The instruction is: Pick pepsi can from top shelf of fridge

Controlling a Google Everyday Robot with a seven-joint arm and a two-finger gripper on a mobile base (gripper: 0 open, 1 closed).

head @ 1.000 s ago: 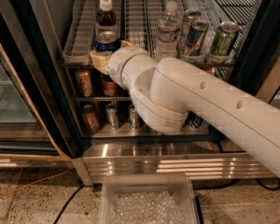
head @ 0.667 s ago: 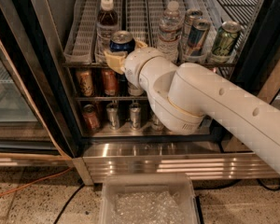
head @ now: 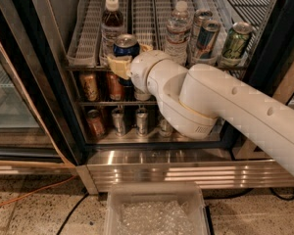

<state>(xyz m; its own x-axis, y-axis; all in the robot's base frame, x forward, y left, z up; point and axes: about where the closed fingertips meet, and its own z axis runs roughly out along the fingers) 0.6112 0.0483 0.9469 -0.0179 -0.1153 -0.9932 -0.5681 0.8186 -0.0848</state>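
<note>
The pepsi can (head: 126, 45), dark blue with a silver top, is held in the air just in front of the top shelf (head: 83, 66) of the fridge (head: 48, 82). My gripper (head: 131, 58) reaches in from the right on the big white arm. Its yellowish fingers (head: 118, 65) sit on either side of the can's lower half and are shut on it. The can's lower part is hidden behind the gripper.
On the top shelf stand a brown bottle (head: 111, 26) just behind the can, a water bottle (head: 178, 31), slim blue-silver cans (head: 206, 37) and a green can (head: 236, 42). Lower racks hold several cans (head: 90, 84). A clear plastic bin (head: 157, 212) sits on the floor in front.
The arm has shifted right a little, with the pepsi can still between the fingers. The can has moved right along with the gripper.
</note>
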